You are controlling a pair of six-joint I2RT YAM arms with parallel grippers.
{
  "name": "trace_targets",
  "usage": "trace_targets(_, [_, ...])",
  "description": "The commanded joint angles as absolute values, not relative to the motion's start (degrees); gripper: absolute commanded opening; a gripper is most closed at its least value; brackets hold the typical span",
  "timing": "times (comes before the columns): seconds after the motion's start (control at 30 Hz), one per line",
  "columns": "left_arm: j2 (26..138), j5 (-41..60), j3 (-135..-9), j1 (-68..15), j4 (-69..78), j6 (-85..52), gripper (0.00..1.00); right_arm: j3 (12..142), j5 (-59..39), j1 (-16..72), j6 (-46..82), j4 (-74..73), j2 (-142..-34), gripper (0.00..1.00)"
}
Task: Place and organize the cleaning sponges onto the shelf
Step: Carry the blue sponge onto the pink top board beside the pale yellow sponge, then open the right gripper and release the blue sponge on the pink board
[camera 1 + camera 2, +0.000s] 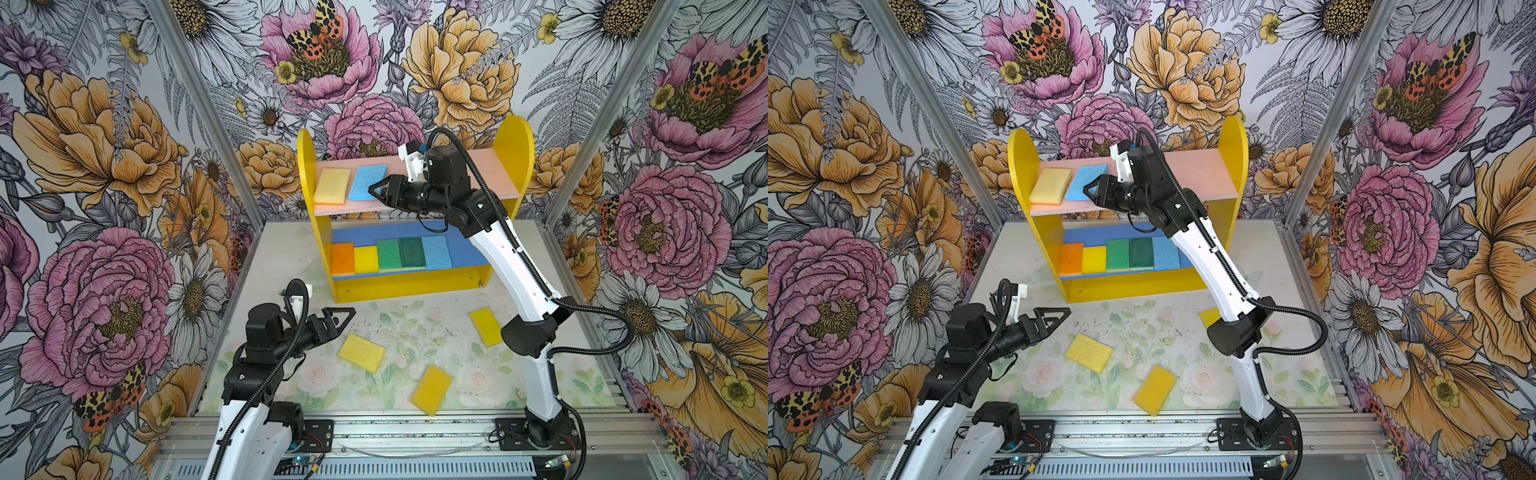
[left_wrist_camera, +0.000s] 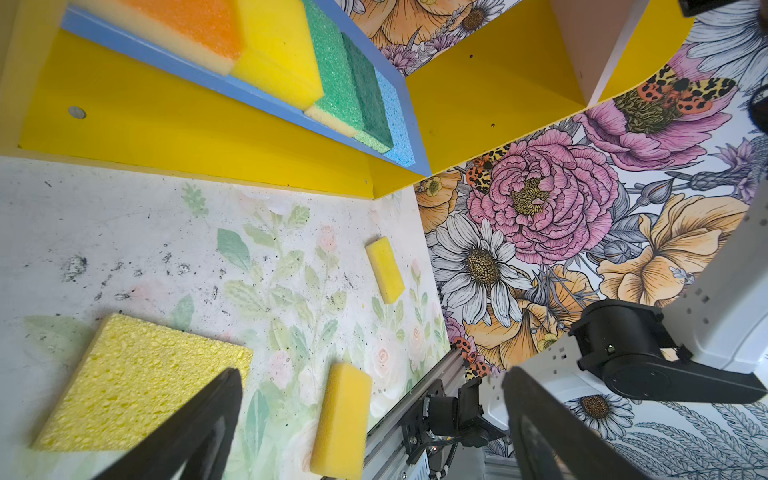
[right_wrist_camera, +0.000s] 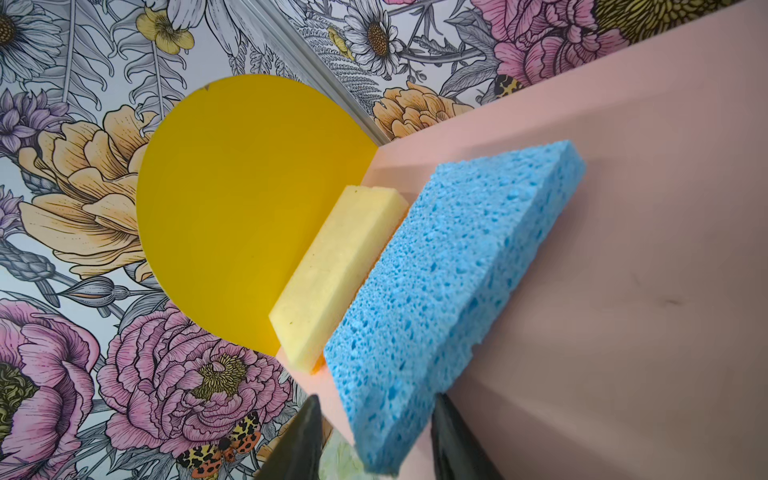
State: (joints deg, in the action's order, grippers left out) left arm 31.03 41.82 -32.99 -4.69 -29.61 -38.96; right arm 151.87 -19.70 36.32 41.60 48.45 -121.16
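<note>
The shelf (image 1: 515,141) stands at the back. On its pink upper board lie a pale yellow sponge (image 1: 331,185) and a light blue sponge (image 1: 365,180) (image 3: 449,282), the blue one angled. My right gripper (image 1: 372,189) (image 3: 376,399) is open at the blue sponge's near end, which lies between the fingers with a gap beside one finger. The blue lower board (image 1: 465,249) carries a row of several sponges, from orange (image 1: 342,258) to light blue (image 1: 436,252). Three yellow sponges (image 1: 361,353) (image 1: 432,390) (image 1: 486,326) lie on the table. My left gripper (image 1: 345,320) (image 2: 372,374) hovers open and empty near the leftmost.
Flowered walls close in the table on three sides. An aluminium rail (image 1: 415,430) with both arm bases runs along the front edge. The right arm's elbow (image 1: 528,332) hangs over the table beside the rightmost yellow sponge. The right half of the pink board (image 1: 494,174) is bare.
</note>
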Motion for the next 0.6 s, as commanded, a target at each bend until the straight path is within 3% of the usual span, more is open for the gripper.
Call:
trace_targets(0.0, [31.2, 43.4, -34.2, -4.1, -28.5, -37.7, 0.99, 151.8, -16.9, 35.4, 41.5, 49.4, -120.6, 0.48])
trace_targets(0.37, [31.5, 43.9, -34.2, -3.9, -28.3, -37.7, 0.99, 151.4, -5.8, 35.0, 38.1, 55.7, -118.7, 0.51])
trace_targets(0.57, [31.9, 44.1, -34.1, -3.9, -28.3, -37.8, 0.99, 157.4, -11.0, 33.8, 39.5, 55.7, -123.6, 0.52])
